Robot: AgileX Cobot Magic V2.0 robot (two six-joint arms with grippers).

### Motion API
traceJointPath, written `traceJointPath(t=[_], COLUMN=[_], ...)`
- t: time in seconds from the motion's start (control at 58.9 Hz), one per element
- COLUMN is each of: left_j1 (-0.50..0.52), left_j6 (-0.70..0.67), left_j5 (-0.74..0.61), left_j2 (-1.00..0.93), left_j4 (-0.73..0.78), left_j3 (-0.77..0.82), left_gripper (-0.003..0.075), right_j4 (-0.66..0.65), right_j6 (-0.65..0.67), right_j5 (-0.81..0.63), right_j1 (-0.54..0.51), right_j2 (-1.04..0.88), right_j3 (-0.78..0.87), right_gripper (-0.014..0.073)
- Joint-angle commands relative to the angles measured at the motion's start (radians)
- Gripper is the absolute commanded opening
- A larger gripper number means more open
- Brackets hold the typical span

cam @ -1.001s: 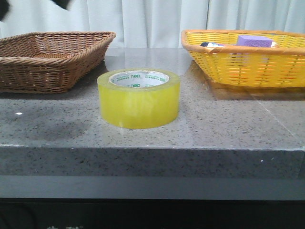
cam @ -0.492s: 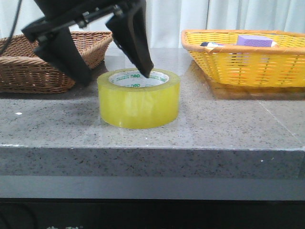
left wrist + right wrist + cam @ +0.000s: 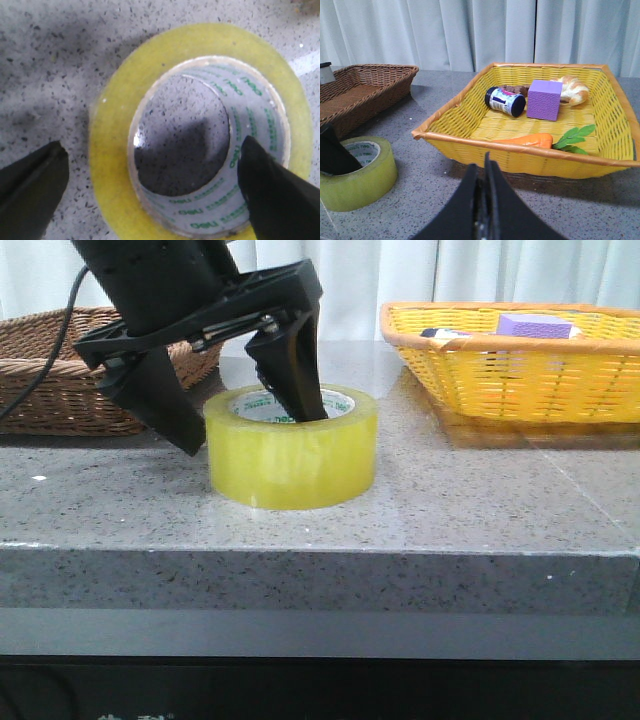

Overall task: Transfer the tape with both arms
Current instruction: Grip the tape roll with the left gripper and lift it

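Two tools: the left tool stands wide over the tape, one finger down inside the core, the other outside the roll's left wall; the right tool has its fingers pressed together on nothing, high before the yellow basket.
Tape place: flat on the grey tabletop, between the brown basket and the yellow one, core hole facing up.
Slip risk: the wall is smooth and curved, so a squeeze on only its upper edge could, I judge, let the roll tilt or drop on lifting.
Push risk: if the outer finger meets the wall first, the roll may slide along the tabletop (nothing is holding it yet).
Handover risk: the right tool must spread before it can take the roll; meeting it pinched would knock the tape.
Hidden: the inner fingertip's depth, and whether either finger touches the wall, cannot be told.
Cut off: the brown basket's left side and most of both arms.
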Motion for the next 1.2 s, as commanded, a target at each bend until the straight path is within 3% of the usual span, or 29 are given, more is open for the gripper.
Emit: traceJointPath(t=[0.0,0.068,0.288,0.526,0.797,1.018,1.188], left_j1=[0.000,0.000,0.000,0.000,0.000,0.004,0.064], left_j6=[-0.011,-0.011,-0.011,-0.011,-0.002,-0.002,-0.002], left_j5=[-0.043,-0.043,-0.043,-0.043,-0.023,0.063,0.079], left_j2=[-0.040,-0.040,-0.040,-0.040,-0.046,-0.046,-0.046], left_j4=[-0.020,-0.020,-0.020,-0.020,-0.016,0.084,0.112], left_j3=[-0.034,-0.034,-0.034,-0.034,-0.097,-0.279,-0.414], left_gripper=[0.0643,0.0592,0.0299,0.0048,-0.0009,-0.0009,-0.0009], right_j4=[0.006,0.006,0.006,0.006,0.006,0.006,0.006], right_j6=[-0.002,-0.002,-0.002,-0.002,-0.002,-0.002,-0.002], right_j5=[-0.091,-0.091,-0.093,-0.094,-0.097,-0.104,-0.106], right_j1=[-0.003,-0.003,-0.003,-0.003,-0.003,-0.003,-0.003], right_j2=[0.010,0.010,0.010,0.010,0.010,0.010,0.010], right_j3=[-0.025,-0.025,-0.025,-0.025,-0.025,-0.025,-0.025], right_gripper=[-0.0120,-0.0120,-0.0120,-0.0120,-0.0120,-0.0120,-0.0120])
